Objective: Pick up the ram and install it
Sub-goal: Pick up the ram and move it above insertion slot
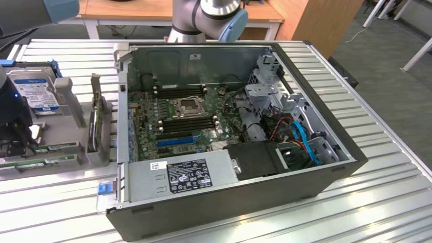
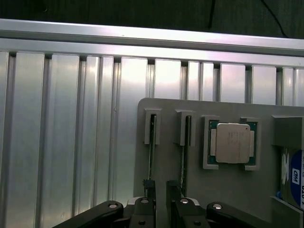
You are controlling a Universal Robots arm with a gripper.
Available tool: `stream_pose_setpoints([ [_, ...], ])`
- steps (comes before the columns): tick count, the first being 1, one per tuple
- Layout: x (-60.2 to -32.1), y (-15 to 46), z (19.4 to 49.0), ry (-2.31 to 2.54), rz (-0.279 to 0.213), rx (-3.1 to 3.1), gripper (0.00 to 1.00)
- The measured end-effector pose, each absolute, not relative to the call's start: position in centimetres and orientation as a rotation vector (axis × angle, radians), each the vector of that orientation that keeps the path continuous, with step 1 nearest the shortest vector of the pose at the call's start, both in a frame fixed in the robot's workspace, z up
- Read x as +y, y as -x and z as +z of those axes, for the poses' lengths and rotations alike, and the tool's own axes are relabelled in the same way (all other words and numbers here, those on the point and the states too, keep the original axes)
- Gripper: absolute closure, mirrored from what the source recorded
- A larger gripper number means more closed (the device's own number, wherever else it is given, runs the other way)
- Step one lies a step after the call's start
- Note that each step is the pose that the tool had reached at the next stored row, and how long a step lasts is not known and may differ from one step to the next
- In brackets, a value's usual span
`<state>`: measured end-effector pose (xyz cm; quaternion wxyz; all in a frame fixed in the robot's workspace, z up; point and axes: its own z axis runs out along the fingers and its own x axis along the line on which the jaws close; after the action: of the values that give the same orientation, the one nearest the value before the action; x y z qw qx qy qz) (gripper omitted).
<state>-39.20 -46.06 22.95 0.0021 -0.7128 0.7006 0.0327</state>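
Two ram sticks stand on edge in slots of a grey holder (image 2: 171,109); in the wrist view they show as thin green strips, one (image 2: 152,142) and the other (image 2: 184,147). The exterior view has them as green sticks (image 1: 48,149) at its left, on the holder (image 1: 74,152). My gripper (image 2: 161,186) hangs just above the sticks' near ends, open, with nothing between its fingers. One black fingertip (image 2: 150,186) lines up with the first stick; the other fingertip lies beside the second. In the exterior view the gripper (image 1: 24,144) is a dark mass over the holder.
A square silver processor chip (image 2: 232,142) and a blue-labelled hard drive (image 1: 34,91) also rest in the holder. The open computer case (image 1: 324,187) lies to the exterior view's right, its motherboard (image 1: 179,119) showing black memory slots and a blue slot. Ribbed aluminium table (image 2: 61,133) all around.
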Motion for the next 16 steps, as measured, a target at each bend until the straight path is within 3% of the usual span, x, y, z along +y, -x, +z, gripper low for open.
stream_pose_setpoints([
  [16, -46.32, 39.22, 22.19, 2.236, 0.103, 2.199, 0.76],
])
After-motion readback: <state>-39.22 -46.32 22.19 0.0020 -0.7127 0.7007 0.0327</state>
